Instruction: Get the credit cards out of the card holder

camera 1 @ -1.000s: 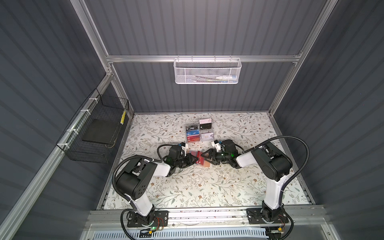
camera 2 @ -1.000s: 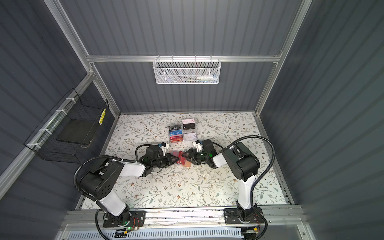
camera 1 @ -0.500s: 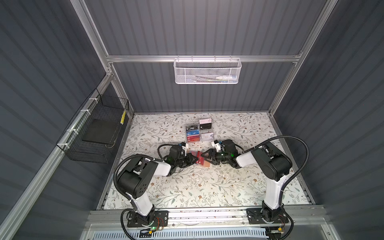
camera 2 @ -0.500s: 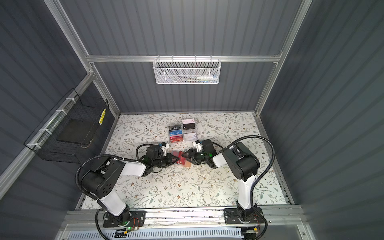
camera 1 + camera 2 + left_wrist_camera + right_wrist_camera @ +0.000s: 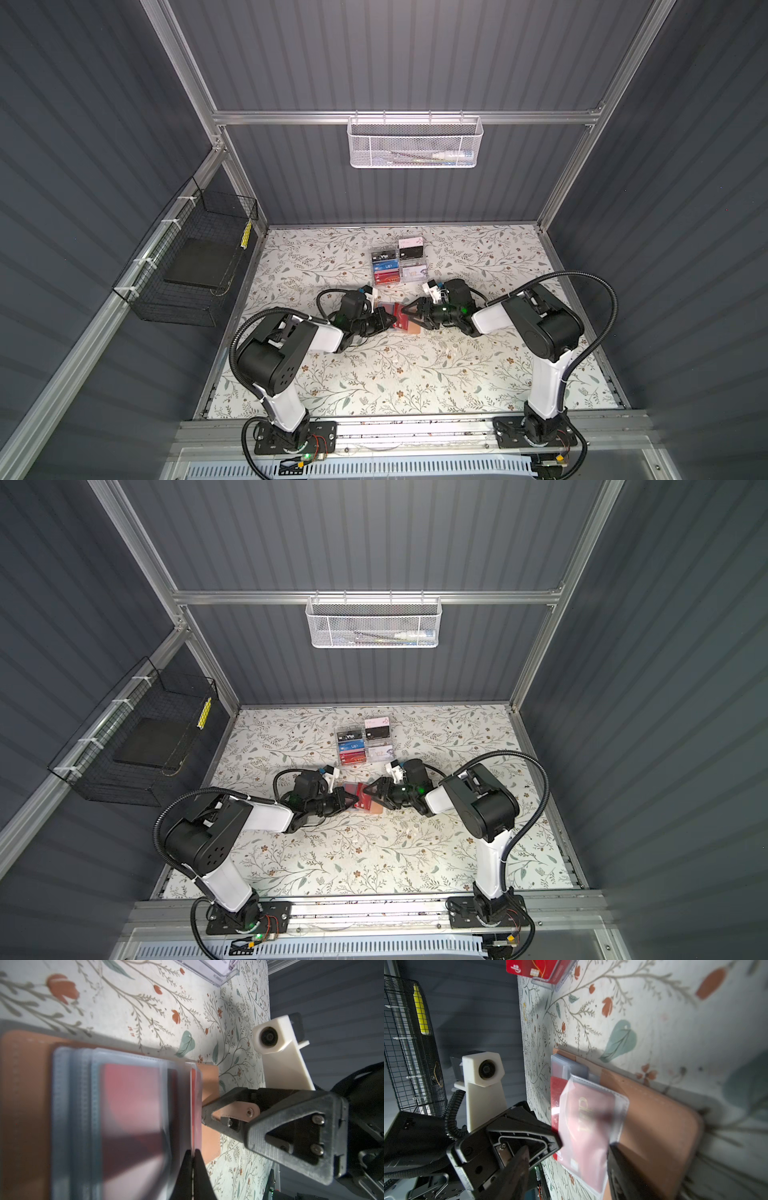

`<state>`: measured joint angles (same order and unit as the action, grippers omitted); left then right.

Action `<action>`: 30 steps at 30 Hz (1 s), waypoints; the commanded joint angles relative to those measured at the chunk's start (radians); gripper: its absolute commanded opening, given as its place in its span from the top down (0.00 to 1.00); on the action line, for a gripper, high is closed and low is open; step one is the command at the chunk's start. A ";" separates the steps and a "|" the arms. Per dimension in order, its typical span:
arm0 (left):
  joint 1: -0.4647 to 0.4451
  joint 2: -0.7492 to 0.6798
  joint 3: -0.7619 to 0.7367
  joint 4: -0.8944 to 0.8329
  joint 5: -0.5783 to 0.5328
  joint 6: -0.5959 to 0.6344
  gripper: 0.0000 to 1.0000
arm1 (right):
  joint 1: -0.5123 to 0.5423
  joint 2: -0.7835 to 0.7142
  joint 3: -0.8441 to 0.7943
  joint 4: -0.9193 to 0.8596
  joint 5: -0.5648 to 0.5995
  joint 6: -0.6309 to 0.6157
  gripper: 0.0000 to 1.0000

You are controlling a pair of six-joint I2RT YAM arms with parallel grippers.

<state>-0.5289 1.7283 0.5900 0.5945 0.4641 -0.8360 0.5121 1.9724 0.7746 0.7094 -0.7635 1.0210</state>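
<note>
The floral-printed table mat (image 5: 374, 374) fills the lower middle of both top views. The black-and-white left arm (image 5: 291, 345) and right arm (image 5: 536, 324) lean in from its near corners, so their tools meet at the centre of the frame. Above that meeting point, toward the back wall, stands a clear acrylic tiered rack (image 5: 398, 266) with cards on show. It is apart from the work and untouched.

Just below the rack lies the card holder, a peach-tan leather-like booklet (image 5: 412, 329). It is opened flat on the mat between the two grippers. Lying open exposes its grey-clear plastic sleeves (image 5: 83, 1109), fanned one over another.

The right gripper (image 5: 569, 1148) has its jaws apart, straddling the top sleeve. One finger (image 5: 620, 1167) rests on the peach cover, probably to pin the booklet so it cannot slide when a card is drawn. It clamps nothing that I can see.

The credit cards (image 5: 128, 1105) sit inside the sleeves, except for one red plastic credit card (image 5: 555, 1093). Its edge pokes out of its sleeve toward the left arm. The left gripper (image 5: 193, 1159) has its jaws pressed together, on that thin edge as far as I can judge, placed to draw the card away from the pinned holder.
</note>
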 commanded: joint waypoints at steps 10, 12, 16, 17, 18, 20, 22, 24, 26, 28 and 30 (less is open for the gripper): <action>-0.009 -0.020 0.018 -0.025 -0.036 0.029 1.00 | 0.009 0.040 0.003 -0.062 0.003 -0.002 0.38; -0.009 -0.031 0.017 -0.038 -0.042 0.033 1.00 | 0.009 0.040 0.004 -0.062 0.003 -0.002 0.38; -0.006 -0.051 0.023 -0.075 -0.050 0.049 1.00 | 0.009 0.036 0.002 -0.062 0.003 -0.002 0.38; -0.006 -0.054 0.025 -0.076 -0.043 0.051 1.00 | 0.008 0.036 0.002 -0.063 0.003 -0.001 0.37; -0.005 -0.055 0.025 -0.076 -0.038 0.052 1.00 | 0.009 0.036 0.002 -0.062 0.002 -0.001 0.37; -0.005 -0.061 0.028 -0.081 -0.036 0.057 1.00 | 0.009 0.036 0.002 -0.062 0.001 -0.001 0.37; -0.001 -0.067 0.031 -0.091 -0.038 0.061 1.00 | 0.008 0.036 0.002 -0.062 0.000 -0.001 0.37; 0.003 -0.077 0.031 -0.106 -0.045 0.069 1.00 | 0.008 0.036 0.002 -0.062 -0.002 0.000 0.37; 0.003 -0.089 0.036 -0.128 -0.052 0.082 1.00 | 0.009 0.035 0.002 -0.062 -0.002 -0.001 0.37; 0.005 -0.102 0.043 -0.154 -0.057 0.097 1.00 | 0.009 0.033 0.002 -0.062 -0.003 -0.001 0.36; 0.007 -0.115 0.055 -0.187 -0.061 0.114 1.00 | 0.009 0.031 0.000 -0.061 -0.002 0.001 0.36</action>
<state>-0.5285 1.6482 0.6098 0.4675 0.4164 -0.7727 0.5125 1.9724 0.7765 0.7097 -0.7677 1.0214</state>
